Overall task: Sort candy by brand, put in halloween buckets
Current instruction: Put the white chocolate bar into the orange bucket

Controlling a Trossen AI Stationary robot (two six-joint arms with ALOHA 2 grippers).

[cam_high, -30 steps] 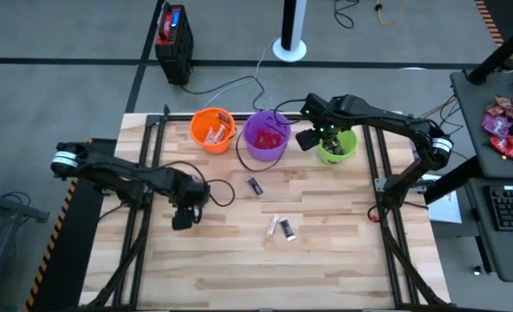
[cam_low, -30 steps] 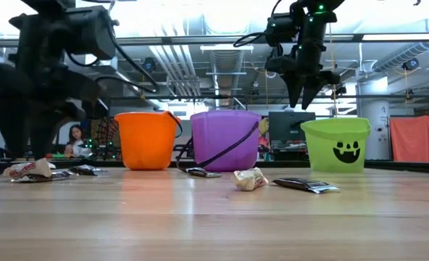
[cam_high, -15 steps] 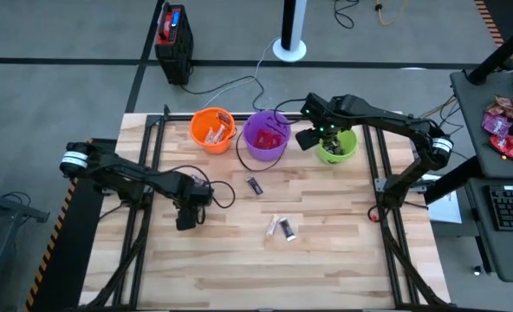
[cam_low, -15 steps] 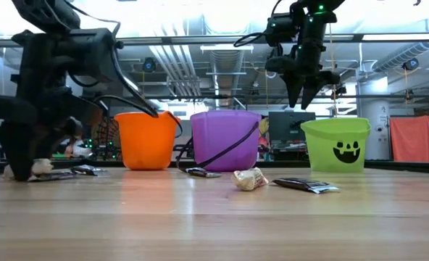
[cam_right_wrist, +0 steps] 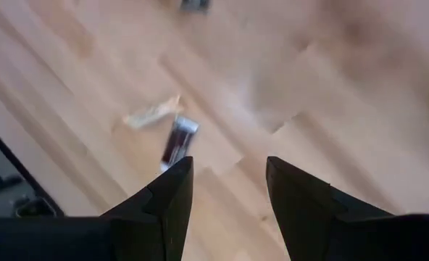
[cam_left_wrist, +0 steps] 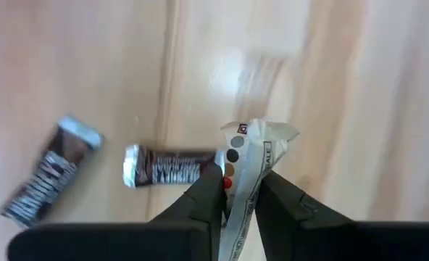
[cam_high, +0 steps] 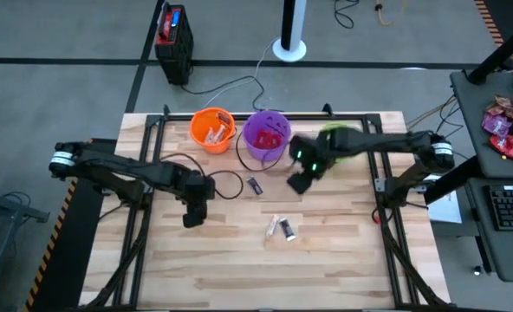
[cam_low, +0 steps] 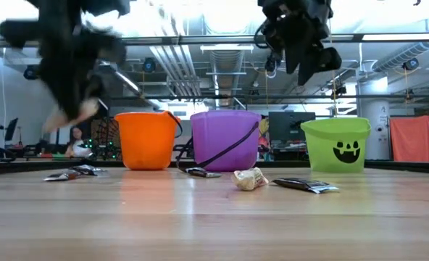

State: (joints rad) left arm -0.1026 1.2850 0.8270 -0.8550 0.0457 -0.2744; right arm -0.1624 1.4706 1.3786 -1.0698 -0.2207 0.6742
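Observation:
My left gripper (cam_high: 192, 214) (cam_left_wrist: 238, 203) hangs above the table's left part, shut on a silver-white candy (cam_left_wrist: 248, 161), which shows as a pale blur (cam_low: 84, 110) in the low view. Below it two dark brown candies (cam_left_wrist: 167, 167) (cam_left_wrist: 50, 178) lie flat on the wood. My right gripper (cam_high: 299, 182) (cam_right_wrist: 227, 188) is open, high over the table in front of the purple bucket (cam_high: 266, 135). The orange bucket (cam_high: 212, 128) and the green bucket (cam_low: 336, 145) stand beside the purple one at the far edge. My left gripper pinches the silver-white candy between its two fingers, around the middle of the wrapper (cam_left_wrist: 238, 181). The fingers come from above, pointing steeply down. The candy is lifted clear of the table, and its crimped end (cam_left_wrist: 261, 134) sticks out past the fingertips.
A dark candy (cam_high: 254, 185) lies mid-table, and a white one (cam_high: 273, 226) next to a dark one (cam_high: 288, 230) lie nearer the front. The orange and purple buckets hold candy. A black frame rail (cam_high: 239, 117) runs along the far edge.
My left gripper has dropped onto the silver-white candy near the table's left side, shut on it and lifted it clear. My right gripper has swung from above the green bucket toward the table's middle, turning as it went, and stayed open.

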